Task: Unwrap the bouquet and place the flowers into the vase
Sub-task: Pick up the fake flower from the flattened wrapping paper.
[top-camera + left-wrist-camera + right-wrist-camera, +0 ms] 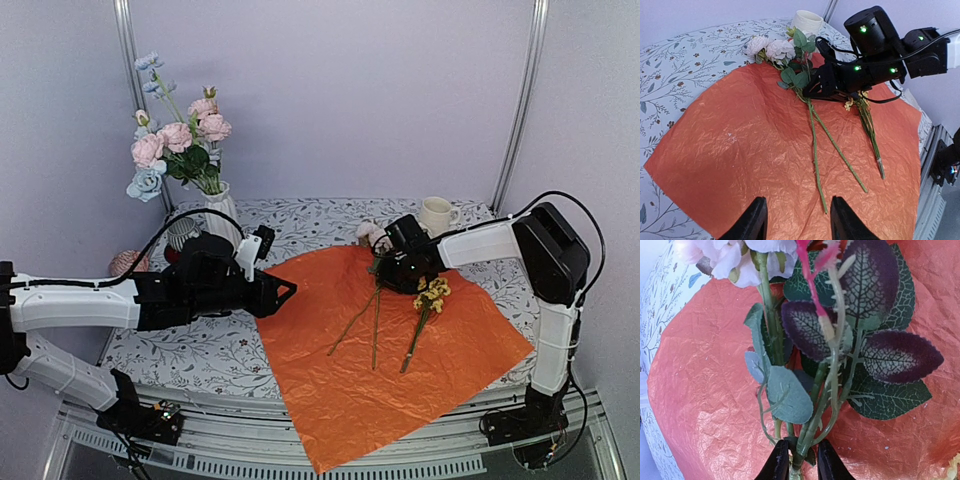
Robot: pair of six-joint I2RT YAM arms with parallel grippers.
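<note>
- The right gripper (799,466) has its two fingers closing in on the thin green stems of the flowers (812,405), low on the bunch. Leaves and pink blooms (735,255) fan out ahead of the fingertips. Several stems will share the pinch, so one may slip free on the lift.
- The long stem ends trail behind the fingers on the orange paper (740,140). Dragging them could ruck the sheet.
- A yellow sprig (432,293) lies just beside this gripper, outside its fingers, and could snag and get swept along.
- The left gripper (797,222) hangs open and empty over the paper's edge, roughly between the right gripper and the vase (222,205), so a direct carry risks a collision.
- The vase already holds flowers. Pushing floppy stems into its narrow neck may miss or tip it.
</note>
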